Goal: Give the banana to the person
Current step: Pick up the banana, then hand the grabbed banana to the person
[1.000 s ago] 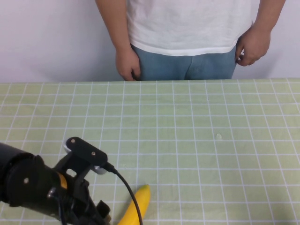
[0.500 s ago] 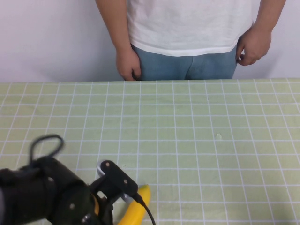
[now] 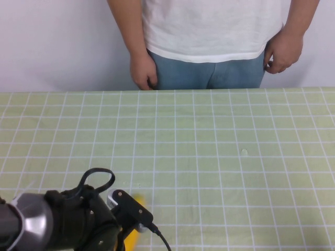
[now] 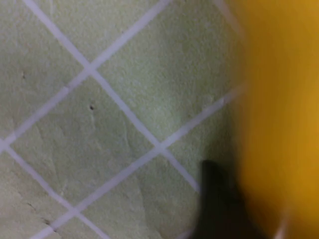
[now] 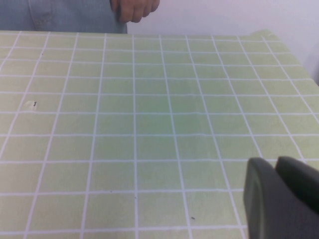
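Observation:
The yellow banana is held in my left gripper at the near left of the table, almost wholly hidden under my left arm; only small yellow bits show. In the left wrist view the banana fills one side as a close yellow blur. My left gripper holds the banana at the near edge. The person in a white T-shirt and blue jeans stands behind the far edge, hands hanging at the sides. My right gripper is shut and empty, low over the table, and does not show in the high view.
The table is covered with a green cloth with a white grid. A pale wall is behind the person. One of the person's hands shows at the far edge in the right wrist view.
My left arm has swung right and down over the banana, which now is nearly covered. The person has not moved.

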Action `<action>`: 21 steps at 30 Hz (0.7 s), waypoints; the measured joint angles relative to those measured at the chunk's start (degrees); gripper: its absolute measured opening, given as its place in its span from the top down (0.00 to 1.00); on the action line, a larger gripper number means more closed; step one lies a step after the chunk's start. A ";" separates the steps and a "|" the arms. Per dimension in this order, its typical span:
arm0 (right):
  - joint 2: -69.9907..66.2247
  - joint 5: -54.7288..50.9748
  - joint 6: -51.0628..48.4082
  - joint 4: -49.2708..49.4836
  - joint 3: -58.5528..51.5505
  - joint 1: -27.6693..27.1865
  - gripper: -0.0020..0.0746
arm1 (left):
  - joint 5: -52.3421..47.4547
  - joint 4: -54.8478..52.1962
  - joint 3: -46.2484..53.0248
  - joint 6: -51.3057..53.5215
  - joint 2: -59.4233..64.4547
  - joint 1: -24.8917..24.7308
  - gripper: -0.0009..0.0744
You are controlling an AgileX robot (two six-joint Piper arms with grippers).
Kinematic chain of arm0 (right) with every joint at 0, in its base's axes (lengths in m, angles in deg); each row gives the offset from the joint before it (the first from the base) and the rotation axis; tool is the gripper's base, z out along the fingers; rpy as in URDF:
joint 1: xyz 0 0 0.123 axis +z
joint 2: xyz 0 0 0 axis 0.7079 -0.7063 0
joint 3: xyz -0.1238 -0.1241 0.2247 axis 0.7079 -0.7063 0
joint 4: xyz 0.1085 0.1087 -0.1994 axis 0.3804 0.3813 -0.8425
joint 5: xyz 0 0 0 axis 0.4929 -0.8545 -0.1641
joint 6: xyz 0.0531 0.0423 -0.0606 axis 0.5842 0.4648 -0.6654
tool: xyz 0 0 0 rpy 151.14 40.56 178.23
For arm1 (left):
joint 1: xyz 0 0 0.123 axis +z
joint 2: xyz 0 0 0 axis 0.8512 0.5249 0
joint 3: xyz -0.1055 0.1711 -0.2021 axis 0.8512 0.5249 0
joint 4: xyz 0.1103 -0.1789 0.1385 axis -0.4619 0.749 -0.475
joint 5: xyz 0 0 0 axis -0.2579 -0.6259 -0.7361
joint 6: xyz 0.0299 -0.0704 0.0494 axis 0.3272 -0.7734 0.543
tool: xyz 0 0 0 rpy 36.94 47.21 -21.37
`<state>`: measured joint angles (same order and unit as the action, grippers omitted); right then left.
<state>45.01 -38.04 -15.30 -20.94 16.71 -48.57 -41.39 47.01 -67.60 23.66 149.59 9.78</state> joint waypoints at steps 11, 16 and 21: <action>0.00 0.00 0.00 0.00 0.00 0.00 0.98 | -0.39 -0.83 0.00 2.96 -6.14 0.00 0.59; 0.00 0.00 0.00 0.00 0.00 0.00 0.98 | -0.40 -3.73 0.00 2.96 -18.26 0.00 0.59; 0.00 0.00 0.00 0.00 0.00 0.00 0.98 | -2.57 -9.78 -3.99 6.78 -29.28 0.00 0.59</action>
<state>45.01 -38.04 -15.30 -20.94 16.71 -48.57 -43.96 37.23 -71.59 30.44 120.31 9.78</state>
